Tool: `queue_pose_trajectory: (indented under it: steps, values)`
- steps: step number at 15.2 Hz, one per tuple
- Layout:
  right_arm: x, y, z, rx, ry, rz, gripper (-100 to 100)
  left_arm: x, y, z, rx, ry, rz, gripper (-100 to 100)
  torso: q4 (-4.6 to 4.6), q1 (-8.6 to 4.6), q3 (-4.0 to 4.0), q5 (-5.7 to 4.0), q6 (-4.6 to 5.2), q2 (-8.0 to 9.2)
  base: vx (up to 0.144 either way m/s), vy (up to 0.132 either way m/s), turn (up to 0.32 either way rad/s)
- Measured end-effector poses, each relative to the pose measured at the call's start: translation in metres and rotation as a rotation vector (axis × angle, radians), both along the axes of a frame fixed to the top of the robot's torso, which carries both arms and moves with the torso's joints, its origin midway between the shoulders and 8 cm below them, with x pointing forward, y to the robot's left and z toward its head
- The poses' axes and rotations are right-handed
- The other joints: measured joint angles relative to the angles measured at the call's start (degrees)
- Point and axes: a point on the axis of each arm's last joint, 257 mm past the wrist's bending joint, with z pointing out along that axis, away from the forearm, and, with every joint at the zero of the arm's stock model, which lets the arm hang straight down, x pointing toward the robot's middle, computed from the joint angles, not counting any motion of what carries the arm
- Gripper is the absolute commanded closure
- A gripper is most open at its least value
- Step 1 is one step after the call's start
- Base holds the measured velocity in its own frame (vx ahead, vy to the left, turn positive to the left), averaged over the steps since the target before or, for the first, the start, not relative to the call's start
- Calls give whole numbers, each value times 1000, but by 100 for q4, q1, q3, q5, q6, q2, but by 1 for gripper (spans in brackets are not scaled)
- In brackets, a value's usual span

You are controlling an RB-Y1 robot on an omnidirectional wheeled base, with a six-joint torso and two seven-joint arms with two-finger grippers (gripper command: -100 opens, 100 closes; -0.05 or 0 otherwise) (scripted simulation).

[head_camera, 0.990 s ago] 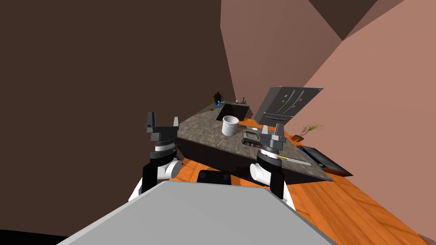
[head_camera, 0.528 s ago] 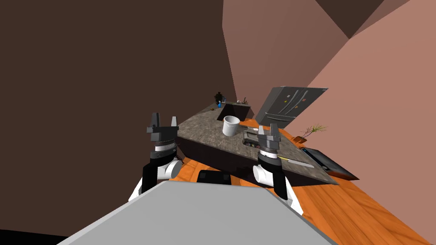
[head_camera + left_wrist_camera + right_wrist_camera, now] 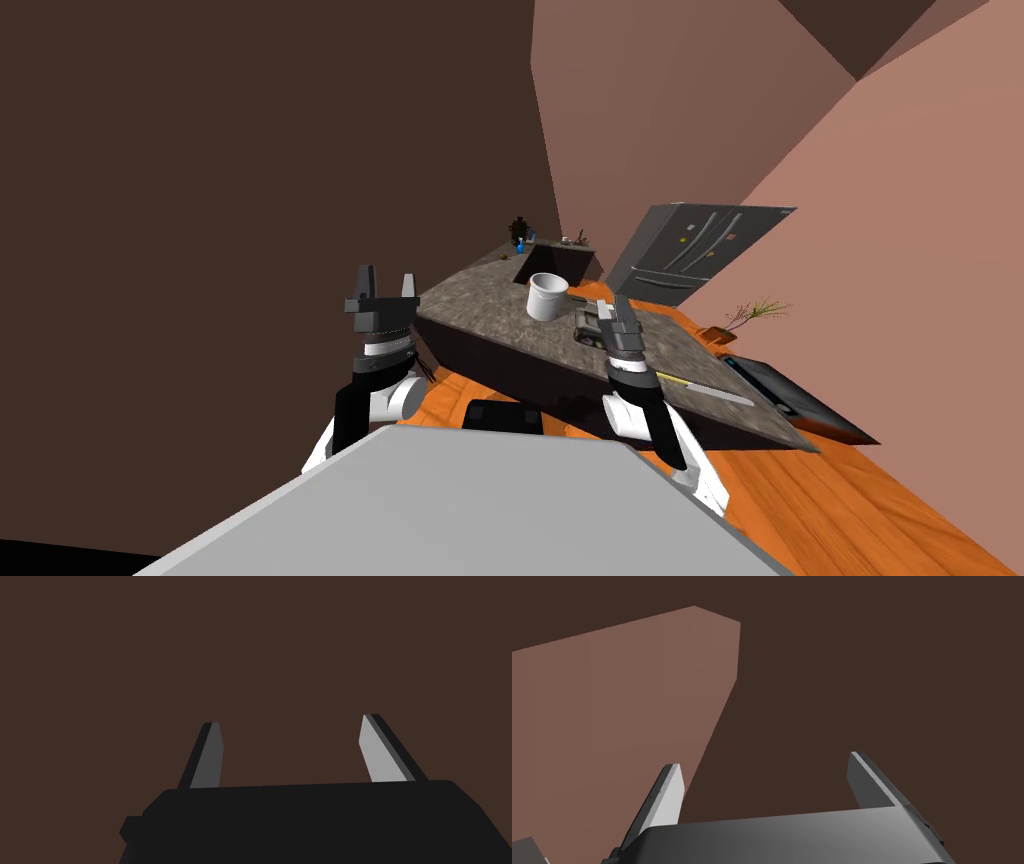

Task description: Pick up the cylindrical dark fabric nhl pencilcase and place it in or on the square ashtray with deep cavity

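**Operator:** What differs from the earlier frames?

**Unit:** The head camera has swung. The desk (image 3: 480,300), the white pot (image 3: 547,296) and the fridge (image 3: 700,250) have all shifted together toward my right, so the move is mine, not theirs. The right gripper (image 3: 612,308) has rotated at the wrist. Its fingers were seen face-on before and now show almost edge-on. The left gripper (image 3: 387,278) keeps its earlier pose, to the left of the white pot and off the desk edge.

**Operator:** State of the right gripper?

**Unit:** Its fingers (image 3: 669,796) are spread wide, about a third of the wrist view apart. They are empty and touch nothing. The gripper is raised just right of the white pot.

**Operator:** And the left gripper?

**Unit:** Its fingers (image 3: 380,751) are likewise spread and empty.

**Operator:** Location of the task item?

**Unit:** A dark olive object (image 3: 586,325) lies on the desk just right of the white pot, partly hidden behind the right gripper. I cannot tell whether it is the pencilcase or the ashtray. A thin pale tool with a yellow handle (image 3: 715,391) lies on the desk well apart from the pot, further right
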Motion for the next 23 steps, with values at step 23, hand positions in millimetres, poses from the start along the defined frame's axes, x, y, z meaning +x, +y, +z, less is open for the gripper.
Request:
queue_pose_trajectory:
  steps: [23]
  values:
    - [13,9,-113,-526,250,159,-100,0,0,0,0,0,0,0,0,3,0,1,2,-1,-11,6,96]
